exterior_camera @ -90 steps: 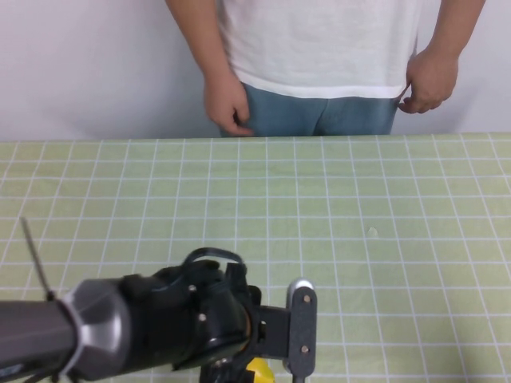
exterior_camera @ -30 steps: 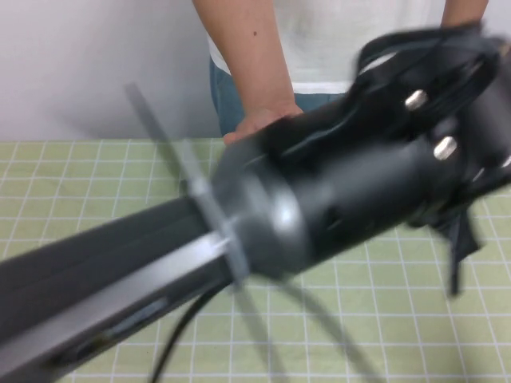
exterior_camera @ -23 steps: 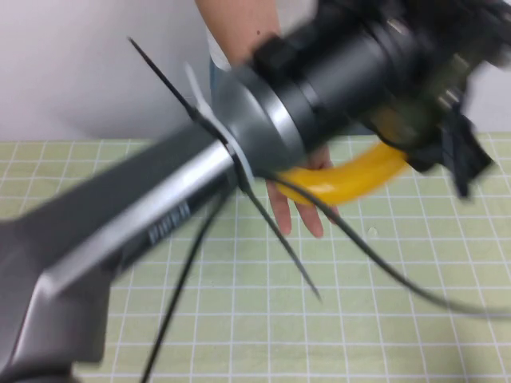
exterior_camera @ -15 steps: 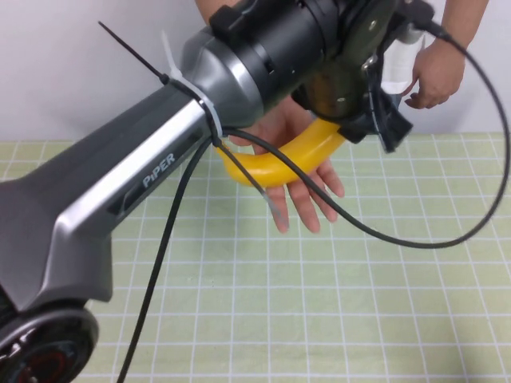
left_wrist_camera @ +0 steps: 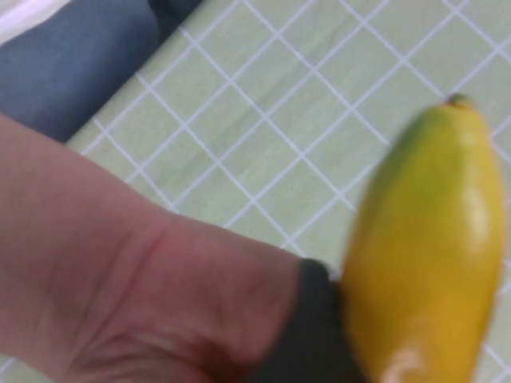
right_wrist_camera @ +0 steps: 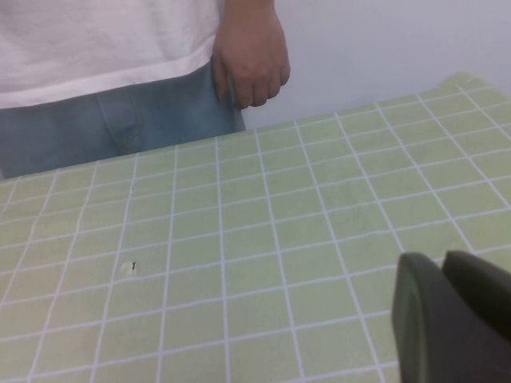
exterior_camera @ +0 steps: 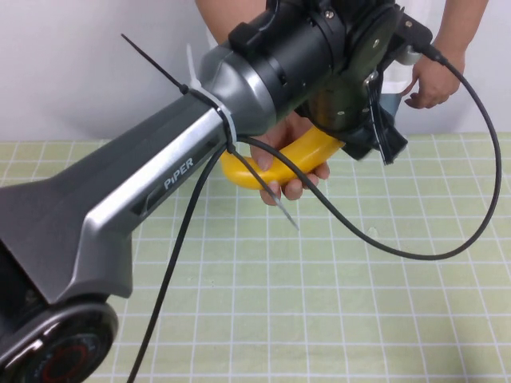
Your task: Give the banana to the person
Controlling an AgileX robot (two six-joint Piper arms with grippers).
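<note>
The left gripper (exterior_camera: 375, 120) was raised above the far side of the table (exterior_camera: 383, 303), right in front of the person (exterior_camera: 435, 16). Its fingers held the banana (exterior_camera: 275, 163) at one end, while the person's hand (exterior_camera: 291, 155) curled around the banana from below. The right gripper (right_wrist_camera: 451, 319) sat low over the table near its edge; its fingers were closed.
</note>
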